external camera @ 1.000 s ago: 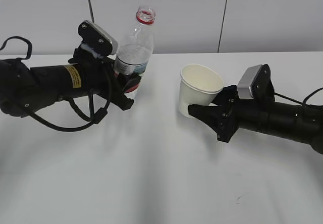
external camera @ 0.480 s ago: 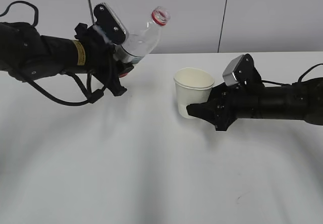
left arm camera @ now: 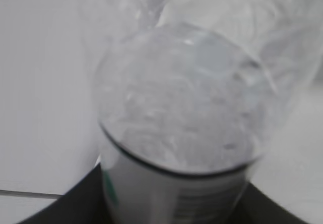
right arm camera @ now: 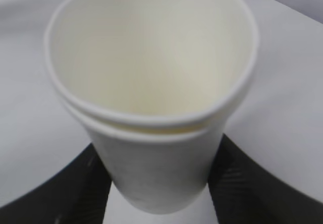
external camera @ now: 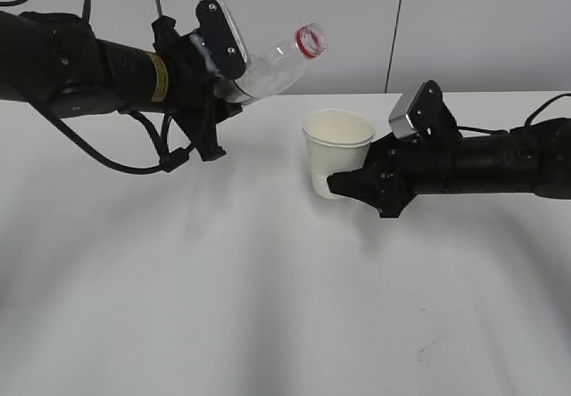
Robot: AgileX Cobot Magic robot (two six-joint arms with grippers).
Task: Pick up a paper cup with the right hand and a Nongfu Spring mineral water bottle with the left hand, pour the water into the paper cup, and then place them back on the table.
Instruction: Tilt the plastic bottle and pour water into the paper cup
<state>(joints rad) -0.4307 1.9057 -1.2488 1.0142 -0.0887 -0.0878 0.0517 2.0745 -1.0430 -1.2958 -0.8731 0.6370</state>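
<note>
My left gripper (external camera: 229,88) is shut on the lower body of the Nongfu Spring mineral water bottle (external camera: 277,64) and holds it above the table (external camera: 268,307). The bottle leans right, its open red-ringed mouth up and left of the paper cup (external camera: 337,152). In the left wrist view the bottle (left arm camera: 181,108) fills the frame between the dark fingers (left arm camera: 81,206). The right gripper (external camera: 344,169) is shut on the white cup, upright. In the right wrist view the cup (right arm camera: 151,82) shows a double rim and a cream inside. I cannot make out the water in the blurred clear bottle.
A small dark scuff mark (external camera: 426,350) lies on the table at the front right. Loose black cables (external camera: 134,160) hang under the left arm. A pale wall with dark vertical seams (external camera: 395,30) stands behind the table.
The left arm rose and tipped the bottle further over, so its mouth moved right toward the cup. The right gripper brought the cup slightly left and set it more upright.
</note>
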